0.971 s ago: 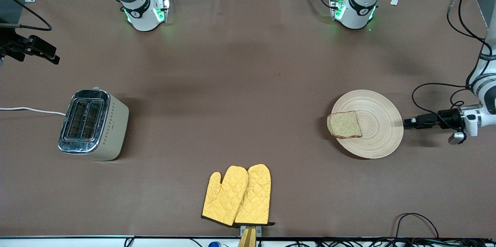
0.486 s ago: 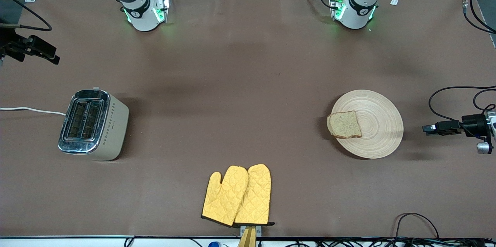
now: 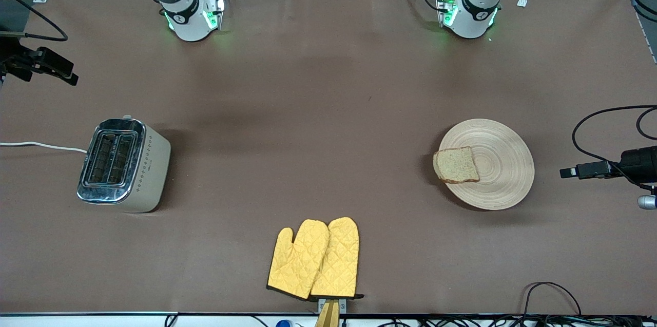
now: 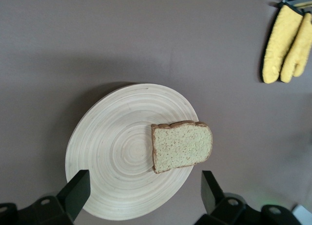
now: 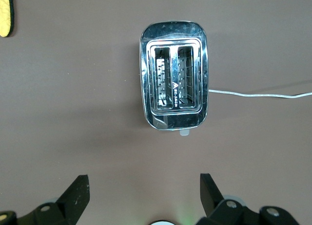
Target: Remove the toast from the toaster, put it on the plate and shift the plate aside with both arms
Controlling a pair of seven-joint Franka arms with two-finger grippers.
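You've got bare table all round the plate (image 3: 500,162), with the toast (image 3: 456,165) overhanging its rim toward the right arm's end. The mitts (image 3: 314,258) sit side by side, nearer the camera. The toaster (image 3: 123,164) and its cord (image 3: 41,146) crowd the right arm's end.

The brown table (image 3: 318,111) is holding a shiny toaster (image 3: 123,165) at the right arm's end; a round plate (image 3: 498,162) is sitting at the left arm's end; two yellow mitts (image 3: 314,258) are lying nearest the front camera.
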